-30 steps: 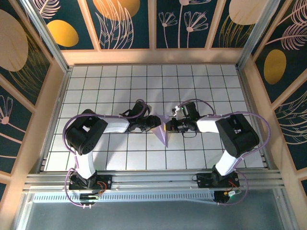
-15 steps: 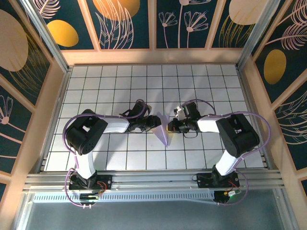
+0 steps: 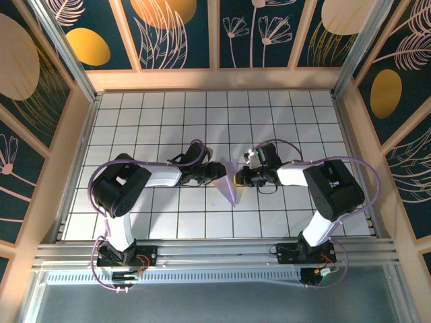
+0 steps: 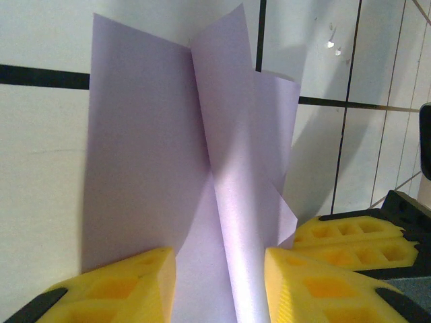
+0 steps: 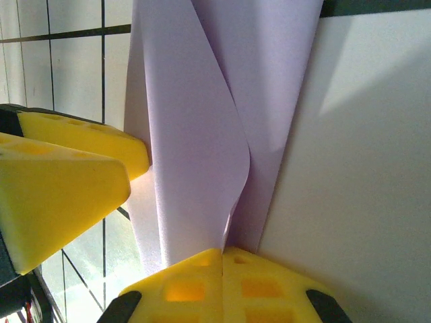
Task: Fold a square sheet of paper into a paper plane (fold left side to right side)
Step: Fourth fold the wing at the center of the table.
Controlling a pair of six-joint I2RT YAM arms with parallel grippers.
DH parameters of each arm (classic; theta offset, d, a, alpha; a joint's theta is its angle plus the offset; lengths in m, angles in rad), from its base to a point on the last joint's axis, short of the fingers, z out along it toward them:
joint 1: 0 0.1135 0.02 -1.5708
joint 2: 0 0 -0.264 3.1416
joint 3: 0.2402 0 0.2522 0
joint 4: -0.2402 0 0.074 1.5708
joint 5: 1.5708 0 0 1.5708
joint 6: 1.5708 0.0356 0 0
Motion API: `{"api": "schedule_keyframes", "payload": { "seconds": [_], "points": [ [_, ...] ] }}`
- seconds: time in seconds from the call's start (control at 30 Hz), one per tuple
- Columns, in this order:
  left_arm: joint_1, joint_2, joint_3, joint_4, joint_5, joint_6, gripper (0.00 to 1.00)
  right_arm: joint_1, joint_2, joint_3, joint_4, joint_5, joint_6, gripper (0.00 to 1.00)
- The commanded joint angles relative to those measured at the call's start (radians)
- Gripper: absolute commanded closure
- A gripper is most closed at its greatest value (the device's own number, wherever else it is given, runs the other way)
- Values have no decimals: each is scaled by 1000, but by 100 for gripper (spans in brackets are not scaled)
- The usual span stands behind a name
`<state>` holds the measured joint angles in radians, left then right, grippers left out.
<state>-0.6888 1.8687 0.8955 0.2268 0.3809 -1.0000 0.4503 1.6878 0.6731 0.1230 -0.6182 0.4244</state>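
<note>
— White gridded table [image 3: 269, 114] under me, dark wall panels [image 3: 175, 33] with gold discs and line-drawn leaves around it. Where's the paper?

— Mid-table, between my two arms. It's the thin pale lavender sheet of paper [image 3: 231, 185], already creased into a narrow shape that seems to taper toward the near edge. On the left wrist camera one flap stands up off the flat layer and curls over.

— Jaws?

— My right gripper [image 5: 222, 259] has its yellow pads pressed together, pinched on the paper where the layers meet. My left gripper [image 4: 219, 269] has its jaws apart, one finger on either side of the raised flap, and it isn't gripping.

— How do I fold it well?

— I'd hold the right pinch as the anchor so the crease line can't slide. Then I'd carry the raised flap from left to right and lay edge on edge before pressing. After that I'd run a pad along the fold, outward from the pinched end. The sheet looks light and springy, so I expect it to buckle or lift if I let go early.

— Any writing?

— None I can read. The panels carry pictures, and the pads are plain yellow foam.
</note>
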Motion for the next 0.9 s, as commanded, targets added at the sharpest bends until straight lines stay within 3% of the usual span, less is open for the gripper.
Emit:
{"api": "schedule_keyframes", "payload": {
  "seconds": [0.0,0.87],
  "points": [
    [-8,24,-39,-107,-42,-2,60,-2,22,23,-18,5,-26,100],
    [-7,24,-36,-106,-39,0,60,16,49,34,-39,20,-32,100]
  ]
}}
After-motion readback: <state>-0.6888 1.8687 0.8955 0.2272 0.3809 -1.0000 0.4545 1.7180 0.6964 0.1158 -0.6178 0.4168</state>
